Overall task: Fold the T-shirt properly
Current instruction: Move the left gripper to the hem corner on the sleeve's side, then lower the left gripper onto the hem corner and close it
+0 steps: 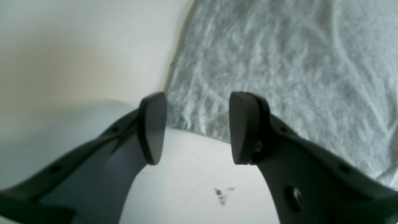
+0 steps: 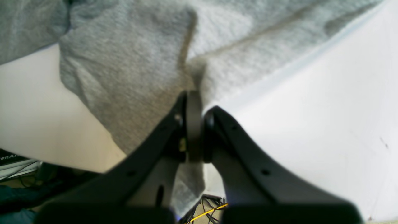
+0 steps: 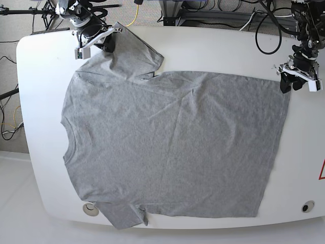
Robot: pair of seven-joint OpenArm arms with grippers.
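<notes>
Heather-grey cotton fills much of the left wrist view: a corner of the T-shirt [image 1: 279,77] lies on a white table [image 1: 186,193], one edge running up the picture, the other slanting down to the right. Both fingers of the left gripper [image 1: 198,128] reach in from the bottom, spread well apart, with the corner showing between them — nothing is pinched there. Small dark marks dot the white surface below the cloth.

In the right wrist view, the right gripper [image 2: 202,127] has its dark fingers closed together on a bunched fold of grey fabric. Creases run upward from the pinch, and a narrower part of the shirt hangs past the fingers toward the bottom. White table shows on both sides, and a yellow cable [image 2: 209,212] appears beyond its edge.

In the base view, the shirt is spread broadly over the middle of the table, plain side showing. At upper left, the right gripper holds a raised, gathered part — a flap of it angles off to the right. At upper right, the left gripper is at the shirt's corner. At lower left, a small piece of cloth sticks out over the table's near edge.
</notes>
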